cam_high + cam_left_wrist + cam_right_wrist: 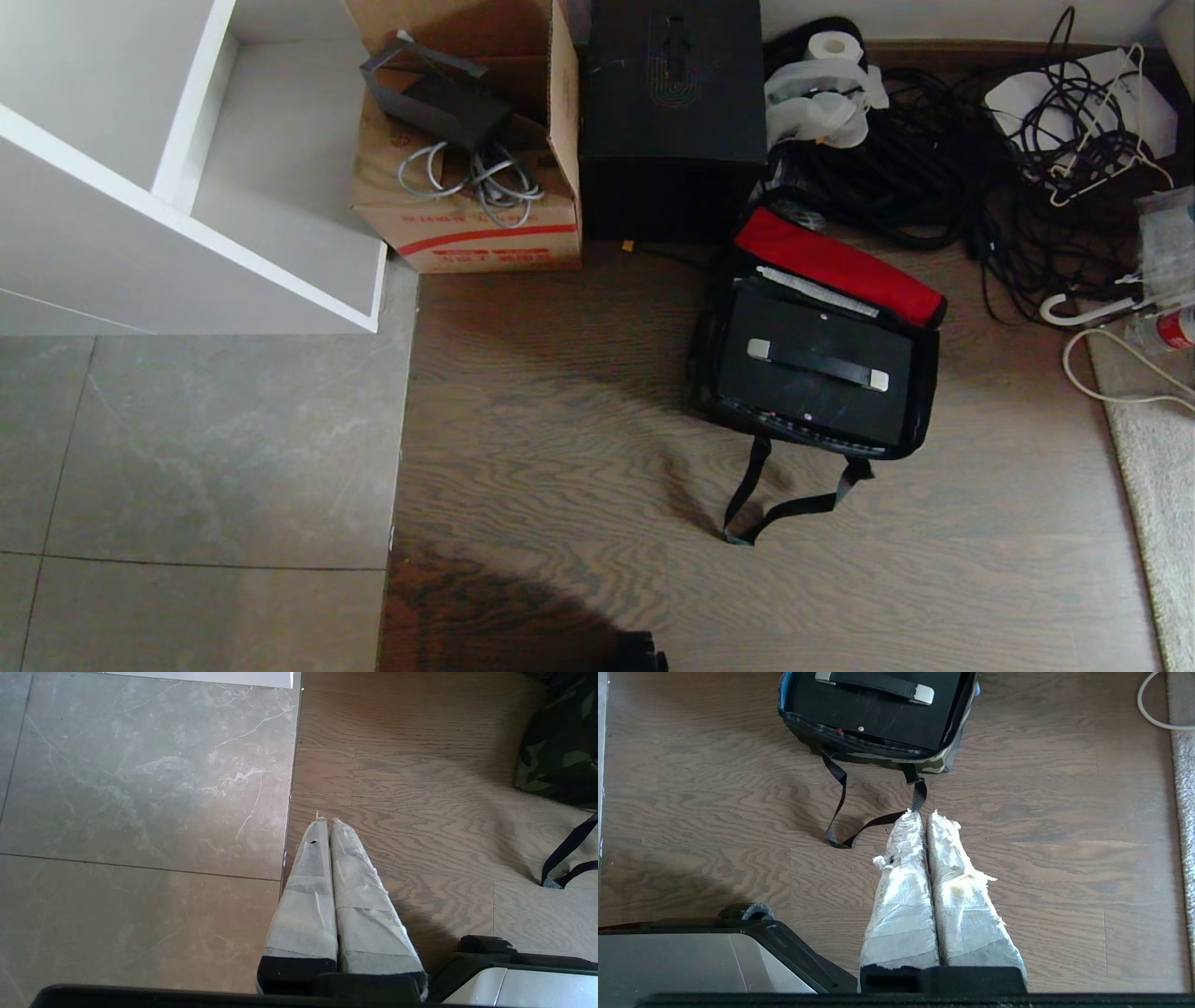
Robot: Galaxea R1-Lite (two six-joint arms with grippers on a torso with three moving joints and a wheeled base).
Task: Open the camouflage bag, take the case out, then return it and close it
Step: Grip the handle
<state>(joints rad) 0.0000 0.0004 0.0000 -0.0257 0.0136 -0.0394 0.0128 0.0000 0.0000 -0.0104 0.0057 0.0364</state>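
A: Where was the bag (pixel 920 392)?
B: On the wood floor (pixel 560 392), just in front of the black box (pixel 672 93), flap (pixel 840 266) thrown back red side up. The case (pixel 812 369) lay inside, handle (pixel 817 364) up.
A: Did the head view catch the arms?
B: No. Only the wrist views did. The right gripper (pixel 924 814) hung clenched and empty over the floor on the bag's near side, just by the strap (pixel 840 807). The left gripper (pixel 327 821) was clenched too, empty, well apart from the bag, at the seam between wood and tile (pixel 140 788).
A: And the camouflage?
B: Clearest from the left wrist (pixel 560 756); the head view showed mostly black edging.
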